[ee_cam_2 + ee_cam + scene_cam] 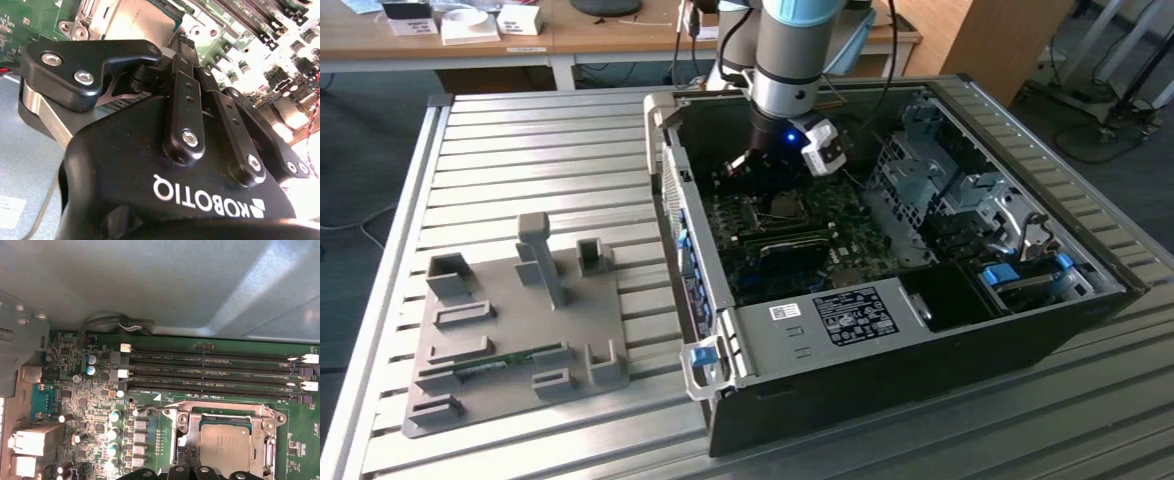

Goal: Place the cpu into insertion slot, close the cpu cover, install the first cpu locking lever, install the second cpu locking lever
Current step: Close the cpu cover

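A robot arm reaches into an open computer case (847,318) lying on a slatted table (534,150). In the first wrist view, its pincer (188,461), fingers drawn together and holding nothing, sits at the socket's edge. Just beside it, the cpu (225,447) lies in the socket, framed by the cpu cover (222,408).

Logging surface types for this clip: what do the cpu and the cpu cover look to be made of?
The cpu: metal top, it seems, dull silvery-grey and matte, with soft even sheen. The cpu cover: thin sheet metal, probably steel, brighter, with glints along its bent edges.
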Robot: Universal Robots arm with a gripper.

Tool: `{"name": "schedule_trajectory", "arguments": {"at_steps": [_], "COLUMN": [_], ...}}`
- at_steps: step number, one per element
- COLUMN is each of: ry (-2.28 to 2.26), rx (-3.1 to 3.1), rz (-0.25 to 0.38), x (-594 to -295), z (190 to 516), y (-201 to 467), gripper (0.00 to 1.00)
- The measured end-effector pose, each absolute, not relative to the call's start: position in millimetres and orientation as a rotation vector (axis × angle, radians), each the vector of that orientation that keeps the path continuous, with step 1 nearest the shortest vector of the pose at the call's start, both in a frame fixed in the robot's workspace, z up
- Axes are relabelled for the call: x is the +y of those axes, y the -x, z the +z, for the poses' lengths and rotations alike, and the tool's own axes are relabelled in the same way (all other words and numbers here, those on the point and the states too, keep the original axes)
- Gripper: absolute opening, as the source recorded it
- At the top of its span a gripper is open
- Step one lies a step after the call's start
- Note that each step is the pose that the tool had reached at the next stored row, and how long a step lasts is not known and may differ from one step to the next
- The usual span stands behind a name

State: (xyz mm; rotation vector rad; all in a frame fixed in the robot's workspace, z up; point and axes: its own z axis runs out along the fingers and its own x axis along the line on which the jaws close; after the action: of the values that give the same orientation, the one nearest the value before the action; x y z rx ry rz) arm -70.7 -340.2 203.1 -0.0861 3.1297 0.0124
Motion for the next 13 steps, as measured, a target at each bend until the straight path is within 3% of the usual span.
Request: {"name": "schedule_trajectory", "arguments": {"at_steps": [13], "ry": [0.086], "rx": [3.13], "rz": [0.014], "x": [-339.0], "z": [199.0], "y": [70.8], "gripper": [0.11]}}
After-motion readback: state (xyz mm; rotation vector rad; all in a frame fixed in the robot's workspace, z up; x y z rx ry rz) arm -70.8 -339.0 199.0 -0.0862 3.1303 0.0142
